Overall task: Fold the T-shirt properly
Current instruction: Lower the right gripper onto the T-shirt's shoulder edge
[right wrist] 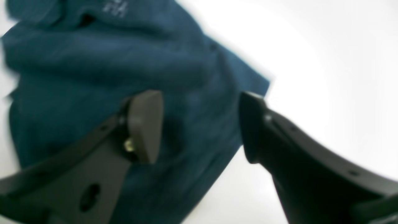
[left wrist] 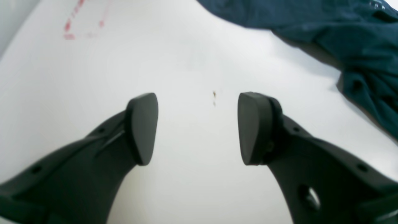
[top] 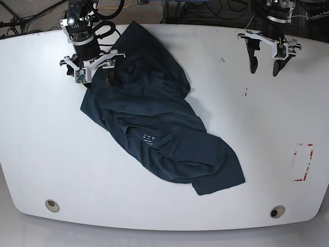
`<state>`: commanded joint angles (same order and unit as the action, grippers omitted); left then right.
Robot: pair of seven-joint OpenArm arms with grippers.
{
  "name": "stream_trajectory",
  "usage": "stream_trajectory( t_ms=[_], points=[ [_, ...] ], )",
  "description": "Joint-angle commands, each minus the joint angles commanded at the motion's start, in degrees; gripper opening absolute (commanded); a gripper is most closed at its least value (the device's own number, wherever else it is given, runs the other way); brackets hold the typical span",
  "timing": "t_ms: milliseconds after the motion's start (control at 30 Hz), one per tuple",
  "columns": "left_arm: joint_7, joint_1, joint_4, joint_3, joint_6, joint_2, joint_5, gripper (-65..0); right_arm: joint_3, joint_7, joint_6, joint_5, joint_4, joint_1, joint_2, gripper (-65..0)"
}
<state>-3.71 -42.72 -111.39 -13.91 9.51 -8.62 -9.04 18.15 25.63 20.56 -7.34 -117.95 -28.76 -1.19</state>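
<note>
Two black fingers (right wrist: 144,124) fill the front of the right wrist view, and dark blue cloth lies right under them. That cloth is the T-shirt (top: 159,123). It is not folded. It lies crumpled and spread out in a long slant on the white table (top: 41,149), from the far left side down toward the middle near the front edge. It has many wrinkles and soft bumps. Small white letters (top: 147,137) show on it near its middle.

The right gripper (right wrist: 200,124) hangs over the far left end of the shirt, near one edge of the cloth. Its fingers are wide apart and hold nothing.

The left gripper (left wrist: 197,127) is on the other side, well away from the shirt, over bare white table. Its fingers are wide apart too, with nothing between them. A small dark speck (left wrist: 214,93) sits on the table just past them. Red marks (top: 303,162) show near the table's right edge
</note>
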Motion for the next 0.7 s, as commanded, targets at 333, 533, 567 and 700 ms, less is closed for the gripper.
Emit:
stream_trajectory(
  t_ms=[333,533,567,700],
  points=[
    [8.5,6.2,-0.1,0.1,0.3,-1.3,-0.4,-30.6,-1.5,3.7,-0.37,3.3,3.2,6.4,0.7,-23.7],
    [9.5,10.3,0.2,-0.5,0.0,-1.0,-1.1,-31.2,-0.2,8.6,-1.11,0.3,7.0,13.1,0.3,-24.2],
    [9.3,10.6,0.2,-0.6,0.0,-0.9,-1.1,-31.3,0.2,8.8,-1.11,-0.3,7.4,13.5,0.2,-24.2],
    [8.2,11.4,0.3,-0.6,-0.1,-0.8,-1.1,-31.1,1.4,9.5,-0.95,-2.8,8.8,15.1,0.0,-24.3]
  ],
)
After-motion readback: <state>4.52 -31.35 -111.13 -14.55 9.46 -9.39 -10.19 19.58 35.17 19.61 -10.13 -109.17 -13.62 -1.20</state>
